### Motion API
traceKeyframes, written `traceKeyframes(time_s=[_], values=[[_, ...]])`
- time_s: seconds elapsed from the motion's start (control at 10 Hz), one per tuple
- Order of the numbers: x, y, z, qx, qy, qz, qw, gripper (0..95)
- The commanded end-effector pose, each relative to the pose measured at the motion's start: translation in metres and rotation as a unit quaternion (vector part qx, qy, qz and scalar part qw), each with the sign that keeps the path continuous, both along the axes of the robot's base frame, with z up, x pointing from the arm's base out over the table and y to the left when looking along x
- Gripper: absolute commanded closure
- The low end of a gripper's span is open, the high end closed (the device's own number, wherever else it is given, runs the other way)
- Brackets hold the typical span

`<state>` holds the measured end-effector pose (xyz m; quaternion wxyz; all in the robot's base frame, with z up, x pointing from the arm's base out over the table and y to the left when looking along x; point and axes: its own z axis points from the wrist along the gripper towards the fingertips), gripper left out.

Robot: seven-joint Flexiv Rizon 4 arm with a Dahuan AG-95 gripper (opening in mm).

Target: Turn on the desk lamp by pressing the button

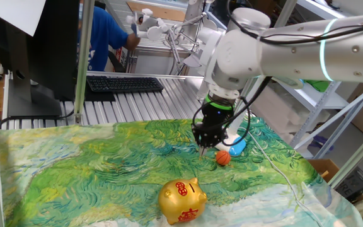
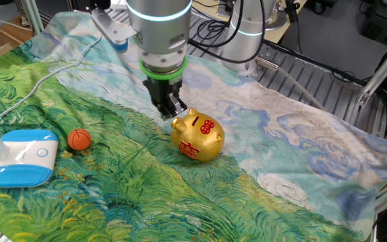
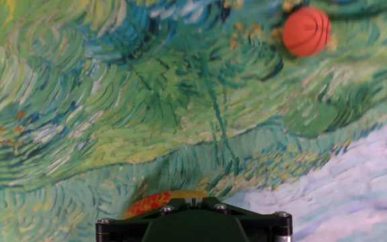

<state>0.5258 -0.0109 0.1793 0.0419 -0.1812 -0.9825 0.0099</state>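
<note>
Piggy bank (image 2: 197, 137), fingers (image 2: 166, 106) over cloth (image 2: 281, 148)

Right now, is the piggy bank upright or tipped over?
Upright. The piggy bank stands on the cloth with its coin slot on top and its snout facing sideways in both fixed views.

The table was covered by a cloth (image 2: 146, 181) printed with swirling green, yellow and blue brushstrokes, running to pale blue and white at one end. On it lay the desk lamp (image 2: 20, 156), its flat white-and-light-blue base near one edge, with a thin white cord (image 2: 42, 82) trailing across the cloth. Just beside the base sat a small orange ball (image 2: 79, 139). A gold piggy bank (image 2: 197, 136) stood well apart, nearer the middle.
</note>
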Motion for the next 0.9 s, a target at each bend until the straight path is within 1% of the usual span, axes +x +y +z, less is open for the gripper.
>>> traceKeyframes(time_s=[0.1,0.3,0.5,0.6,0.7,0.8,0.9], values=[[0.009,-0.011,0.001,-0.016,-0.005,0.016,0.9997,95.0],[0.023,-0.030,-0.003,-0.017,-0.005,0.012,0.9998,95.0],[0.034,-0.048,-0.010,-0.022,-0.004,0.009,0.9997,95.0],[0.037,-0.058,-0.013,-0.021,-0.002,0.006,0.9998,95.0],[0.037,-0.067,-0.020,-0.021,-0.002,-0.002,0.9998,95.0],[0.038,-0.069,-0.023,-0.020,0.000,-0.008,0.9998,95.0],[0.039,-0.070,-0.022,-0.026,-0.001,-0.004,0.9996,95.0]])
